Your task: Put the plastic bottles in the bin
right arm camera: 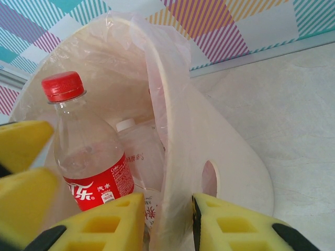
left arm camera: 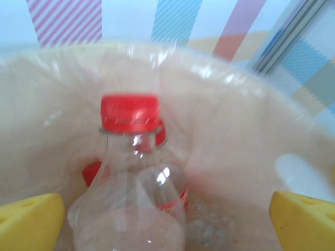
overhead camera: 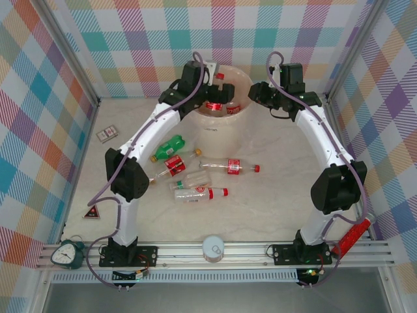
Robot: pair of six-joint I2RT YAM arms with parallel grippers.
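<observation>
Plaid walls point(overhead camera: 215, 32); left tool point(left arm camera: 167, 219) gapes around clear red-capped bottle point(left arm camera: 131, 172), right tool point(right arm camera: 167, 219) straddles cream bin point(right arm camera: 225, 157), grip unclear.

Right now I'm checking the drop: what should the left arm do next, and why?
Probably lift the left gripper clear of the bin: it stands open wider than the red-capped bottle, which looks free of it and upright inside the bin.
</observation>
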